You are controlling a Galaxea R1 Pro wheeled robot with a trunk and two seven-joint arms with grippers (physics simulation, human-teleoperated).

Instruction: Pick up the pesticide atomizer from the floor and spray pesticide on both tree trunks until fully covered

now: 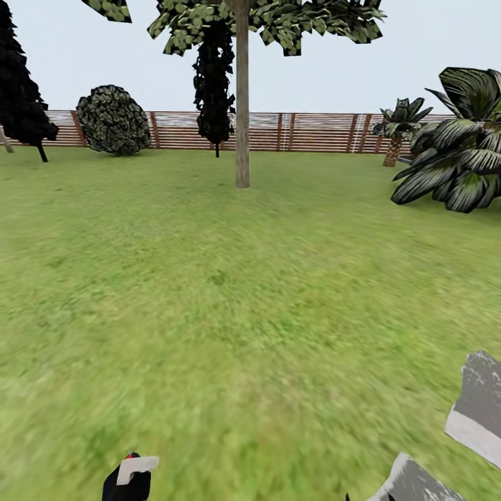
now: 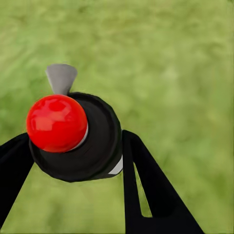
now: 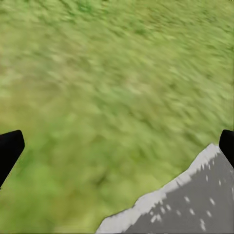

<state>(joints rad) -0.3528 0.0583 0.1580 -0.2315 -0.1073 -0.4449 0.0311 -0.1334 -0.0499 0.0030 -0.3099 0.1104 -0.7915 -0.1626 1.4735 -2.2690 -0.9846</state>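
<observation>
Atomizer (image 1: 129, 473), head view, bottom left: held in the left gripper (image 1: 125, 486); tree trunk (image 1: 242, 104) upper centre on lawn (image 1: 229, 299).
Left wrist view: black fingers (image 2: 146, 180) clamped either side of atomizer (image 2: 78, 136), red cap foremost.
Right wrist view: right gripper (image 3: 117, 146) fingertips spread wide at frame edges, over grass and grey slab (image 3: 190, 204).

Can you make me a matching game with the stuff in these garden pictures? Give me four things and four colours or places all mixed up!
Things:
1. spray bottle cap
2. tree trunk
3. fence
4. round bush

Matches:
A. brown slats along the back of the lawn
B. shiny red ball, between the left gripper fingers
C. dark and leafy, by the fence on the left
D. tall tan pole standing in the grass

Pairs: 1-B, 2-D, 3-A, 4-C
</observation>
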